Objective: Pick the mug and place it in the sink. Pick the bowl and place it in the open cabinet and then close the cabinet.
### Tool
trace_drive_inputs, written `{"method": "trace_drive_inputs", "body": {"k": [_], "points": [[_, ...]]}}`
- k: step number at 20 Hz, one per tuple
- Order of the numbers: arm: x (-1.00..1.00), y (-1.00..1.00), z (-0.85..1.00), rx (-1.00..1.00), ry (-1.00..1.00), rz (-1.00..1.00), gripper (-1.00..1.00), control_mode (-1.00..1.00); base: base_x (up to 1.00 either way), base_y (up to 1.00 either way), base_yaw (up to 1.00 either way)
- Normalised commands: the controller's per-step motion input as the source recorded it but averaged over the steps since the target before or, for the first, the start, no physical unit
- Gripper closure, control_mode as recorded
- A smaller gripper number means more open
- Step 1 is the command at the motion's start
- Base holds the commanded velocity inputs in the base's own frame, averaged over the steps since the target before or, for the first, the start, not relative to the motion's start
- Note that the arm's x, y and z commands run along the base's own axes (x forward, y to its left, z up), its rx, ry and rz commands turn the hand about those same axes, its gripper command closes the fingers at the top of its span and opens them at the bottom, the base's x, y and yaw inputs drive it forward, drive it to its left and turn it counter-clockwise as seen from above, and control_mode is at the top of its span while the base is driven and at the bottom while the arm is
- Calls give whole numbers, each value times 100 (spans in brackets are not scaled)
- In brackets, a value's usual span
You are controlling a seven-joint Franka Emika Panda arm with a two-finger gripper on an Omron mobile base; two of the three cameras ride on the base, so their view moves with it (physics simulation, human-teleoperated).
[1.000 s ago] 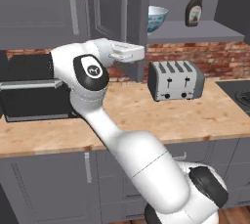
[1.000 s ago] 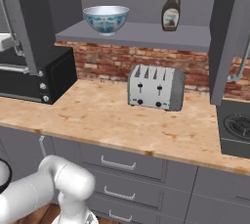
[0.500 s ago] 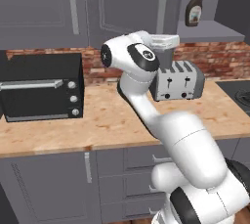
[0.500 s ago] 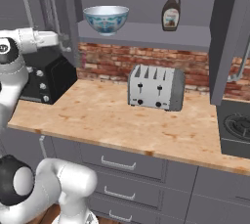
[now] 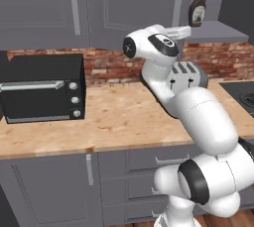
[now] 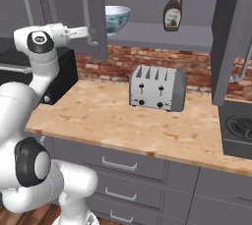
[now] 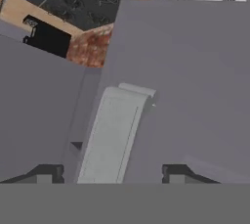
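Two fingertips (image 7: 176, 173) of the hand (image 7: 110, 175) are spread wide astride the cabinet door's bar handle (image 7: 111, 135); the bowl (image 6: 116, 16) is seen at 3 o'clock of that door (image 6: 91, 10).

The door (image 6: 96, 10) covered the left part of the bowl (image 6: 117, 17). The arm (image 5: 198, 117) hid most of the toaster (image 5: 191, 72). The tool's tip (image 6: 90, 33) was visible against the door.
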Motion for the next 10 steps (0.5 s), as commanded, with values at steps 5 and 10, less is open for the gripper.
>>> {"method": "trace_drive_inputs", "body": {"k": [5, 10], "points": [[59, -36, 0, 0, 8, 2, -100, -100, 0, 0, 0], [49, -69, 0, 8, 0, 21, -100, -100, 0, 0, 0]]}}
